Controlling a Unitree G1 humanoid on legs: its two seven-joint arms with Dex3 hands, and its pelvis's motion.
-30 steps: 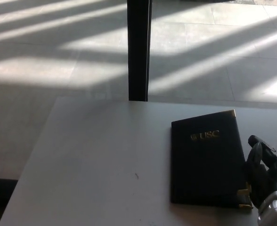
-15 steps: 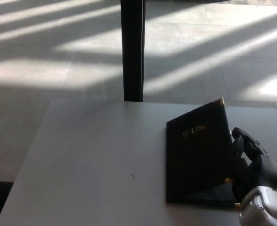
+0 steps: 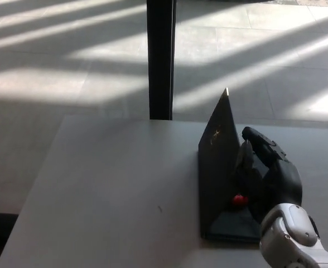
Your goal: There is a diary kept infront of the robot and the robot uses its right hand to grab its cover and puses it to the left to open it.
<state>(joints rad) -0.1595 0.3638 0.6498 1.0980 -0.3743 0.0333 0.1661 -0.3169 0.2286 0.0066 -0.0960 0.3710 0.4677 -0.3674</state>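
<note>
A dark diary [image 3: 218, 167] sits on a pale grey worktop [image 3: 114, 190], toward four o'clock in the head view, its spine side facing left. Its cover, stamped with gold lettering and tipped with a gold corner, now stands nearly upright, hinged along the left edge, with the rest of the book lying flat beneath it. The robot's right hand [image 3: 267, 173], black with a silver wrist, enters from five o'clock and is tucked behind the raised cover; its fingers [image 3: 260, 139] are spread apart and press against the cover's inner face rather than clamping it. This placement makes sense for the task: pushing from the right side swings the cover leftward over its hinge. A small red spot shows low down beside the hand, too small to identify. The left hand is not in view. A dark vertical post [image 3: 161, 58] rises at twelve o'clock beyond the worktop, with sunlit floor tiles [image 3: 69, 67] behind. Compared with half a second ago, the cover has risen from a shallow tilt to almost vertical, and the hand has moved further left and higher. The opening looks roughly halfway done.
</note>
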